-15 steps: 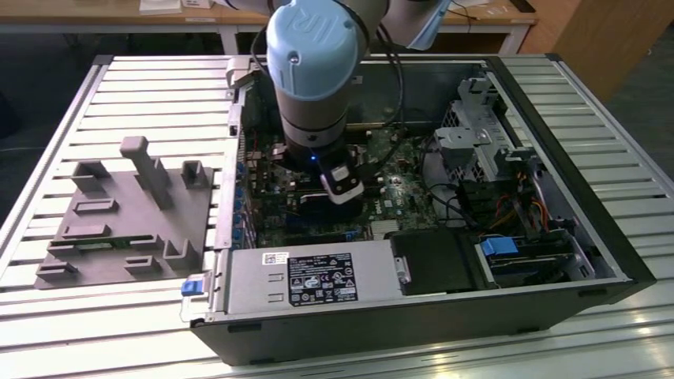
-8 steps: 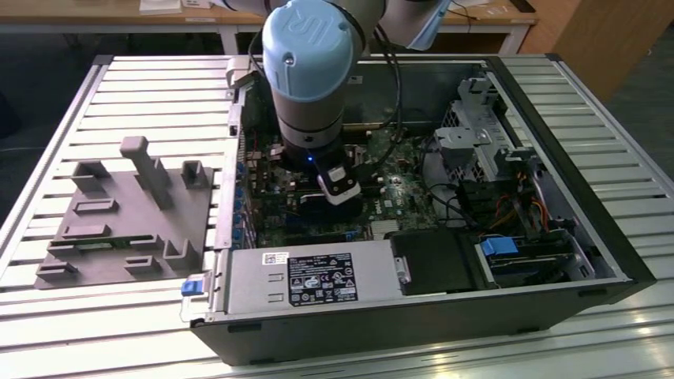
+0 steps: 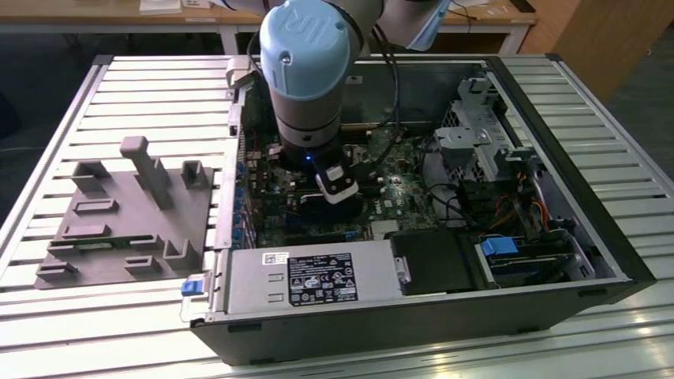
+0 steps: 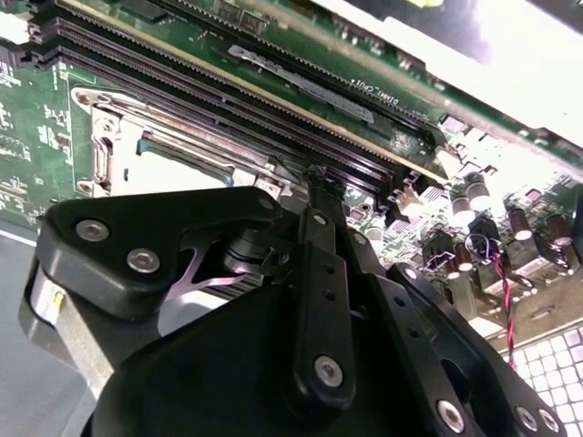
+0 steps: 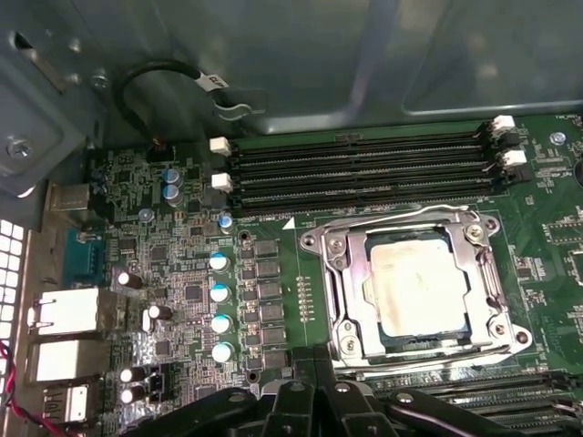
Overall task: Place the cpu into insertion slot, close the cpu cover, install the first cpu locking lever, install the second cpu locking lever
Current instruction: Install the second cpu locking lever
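The cpu (image 5: pixel 417 284) lies flat in the insertion slot (image 5: pixel 321 244), its pale metal top showing through the window of the cpu cover (image 5: pixel 351 273), which is folded down over it. A thin metal lever (image 5: pixel 437 357) runs along the socket's edge nearest my fingers; I cannot tell whether it is latched. My gripper (image 5: pixel 319 378) is shut with nothing in it, its tips just off that corner of the socket. In the second wrist view the fingertips (image 4: pixel 319 177) sit beside the socket frame (image 4: pixel 118 146). In the exterior view the gripper (image 3: pixel 335 188) hangs low inside the open computer case.
Long black memory slots (image 5: pixel 364 168) flank the socket. Capacitors (image 5: pixel 219 291) and rear ports (image 5: pixel 68 314) stand beside it. The case holds a power supply (image 3: pixel 305 276) and a drive cage (image 3: pixel 479 142). A grey fixture plate (image 3: pixel 126 213) lies at the exterior view's left.
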### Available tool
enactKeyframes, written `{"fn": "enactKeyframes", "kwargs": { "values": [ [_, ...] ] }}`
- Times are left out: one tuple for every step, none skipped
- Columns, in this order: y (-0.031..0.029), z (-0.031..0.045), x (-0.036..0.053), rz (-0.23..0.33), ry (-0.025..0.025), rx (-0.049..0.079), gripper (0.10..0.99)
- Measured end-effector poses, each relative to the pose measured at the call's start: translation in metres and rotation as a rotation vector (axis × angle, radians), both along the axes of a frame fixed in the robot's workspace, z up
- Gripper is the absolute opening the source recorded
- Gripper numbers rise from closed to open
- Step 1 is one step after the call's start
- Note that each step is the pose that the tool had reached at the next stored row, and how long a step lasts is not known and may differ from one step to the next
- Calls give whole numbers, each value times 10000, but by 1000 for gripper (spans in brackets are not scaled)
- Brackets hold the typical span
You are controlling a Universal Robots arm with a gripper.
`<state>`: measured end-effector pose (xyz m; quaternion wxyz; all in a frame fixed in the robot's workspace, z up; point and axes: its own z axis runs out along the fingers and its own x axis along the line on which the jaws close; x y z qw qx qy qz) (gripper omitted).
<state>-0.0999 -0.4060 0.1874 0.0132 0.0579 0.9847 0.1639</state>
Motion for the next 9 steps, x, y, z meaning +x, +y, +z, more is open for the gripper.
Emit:
{"fn": "enactKeyframes", "kwargs": {
  "values": [
    [5, 0, -2, 0, 0, -4, 106],
    [10, 0, -4, 1, 0, -9, 106],
    [15, 0, -6, 1, 0, -15, 106],
    [20, 0, -9, 1, 0, -22, 106],
    [25, 0, -10, 0, 0, -27, 106],
    [28, 0, -11, 1, 0, -30, 106],
    [30, 0, -10, 2, 0, -35, 106],
    [33, 0, -10, 2, 0, -41, 106],
    [36, 0, -10, 0, 0, -47, 106]
  ]
}}
